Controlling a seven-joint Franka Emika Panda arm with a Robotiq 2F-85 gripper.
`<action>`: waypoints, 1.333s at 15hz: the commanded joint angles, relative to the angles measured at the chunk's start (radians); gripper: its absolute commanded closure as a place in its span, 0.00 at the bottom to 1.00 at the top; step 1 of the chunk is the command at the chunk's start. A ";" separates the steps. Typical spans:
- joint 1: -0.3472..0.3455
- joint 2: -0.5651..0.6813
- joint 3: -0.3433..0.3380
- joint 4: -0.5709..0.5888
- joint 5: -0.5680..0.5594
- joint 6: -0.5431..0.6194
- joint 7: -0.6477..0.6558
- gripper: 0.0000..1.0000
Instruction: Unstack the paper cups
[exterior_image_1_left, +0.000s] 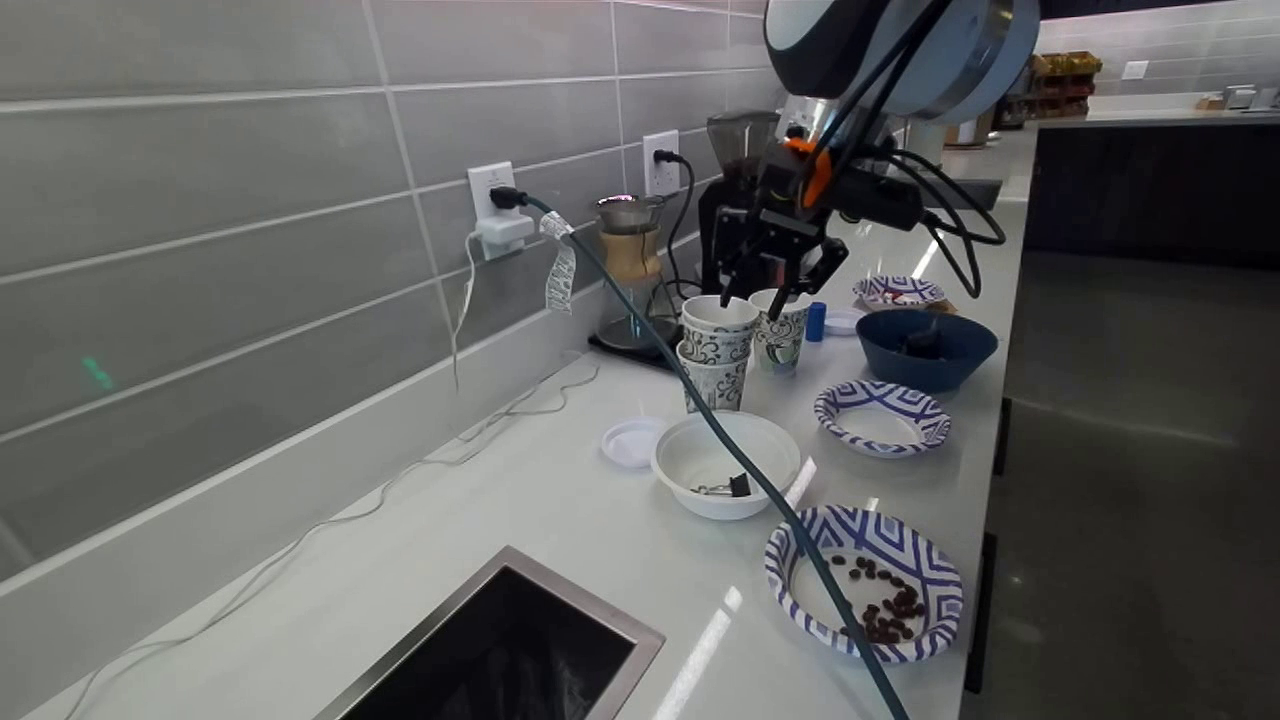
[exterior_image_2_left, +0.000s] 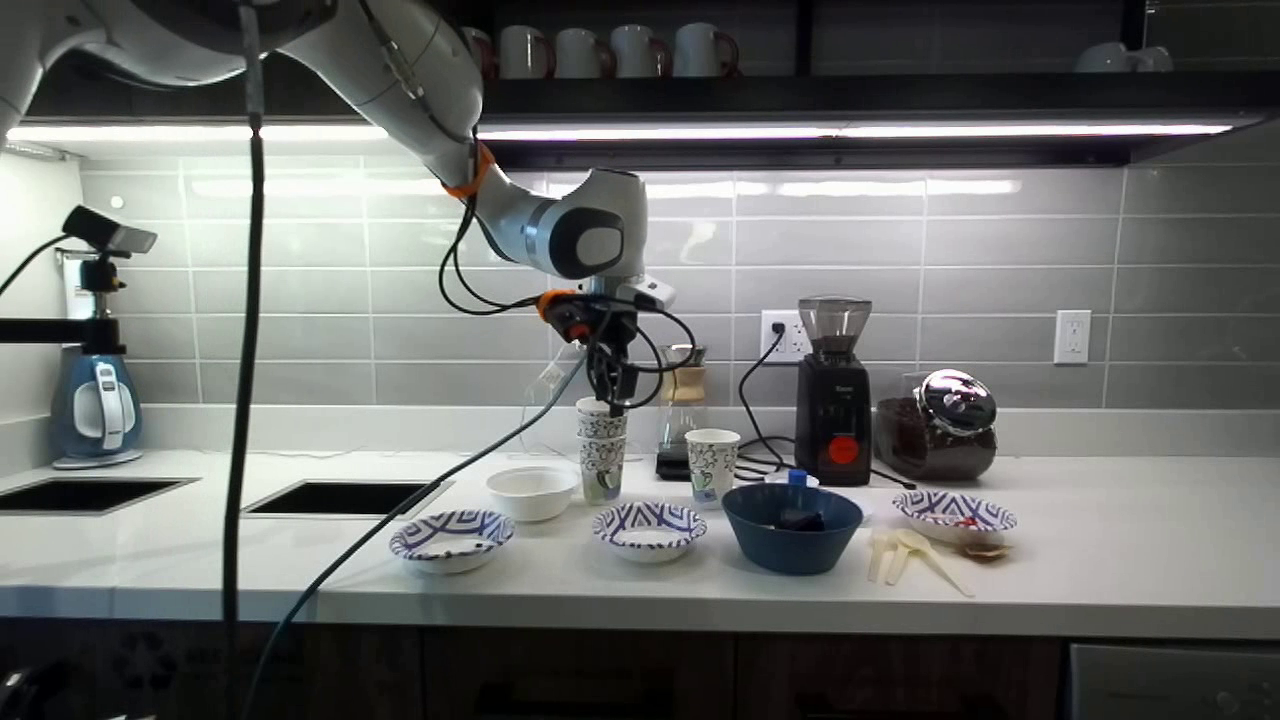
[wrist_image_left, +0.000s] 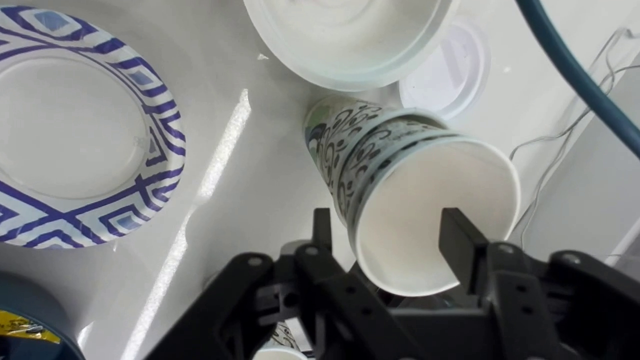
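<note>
The paper cups stand on the counter as a nested stack (exterior_image_1_left: 716, 348), (exterior_image_2_left: 602, 455), with several rims showing. A separate cup (exterior_image_1_left: 780, 340), (exterior_image_2_left: 713, 465) stands upright beside the stack. In the wrist view the stack (wrist_image_left: 357, 137) shows its open top cup, and the separate cup (wrist_image_left: 280, 354) is mostly hidden behind a finger. My gripper (wrist_image_left: 390, 225) is open and empty at the top of the stack; it also shows in both exterior views (exterior_image_1_left: 750, 305), (exterior_image_2_left: 617, 405). One fingertip overlaps the top cup's mouth, the other is outside the rim. I cannot tell whether the first is below the rim.
A white bowl (exterior_image_1_left: 680, 460) with a clip and a white lid (exterior_image_1_left: 630, 443) lie near the stack. Patterned bowls (exterior_image_1_left: 885, 420) and a dark blue bowl (exterior_image_2_left: 790, 540) stand in front. A glass carafe (exterior_image_1_left: 628, 260) and grinder (exterior_image_2_left: 833, 400) stand behind. A cable (exterior_image_2_left: 480, 450) hangs across.
</note>
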 joint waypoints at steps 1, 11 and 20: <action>0.023 0.038 -0.018 0.054 -0.017 -0.004 0.039 0.51; 0.034 0.044 -0.026 0.070 -0.033 -0.021 0.053 1.00; 0.039 -0.020 -0.025 0.076 -0.038 -0.076 0.074 0.99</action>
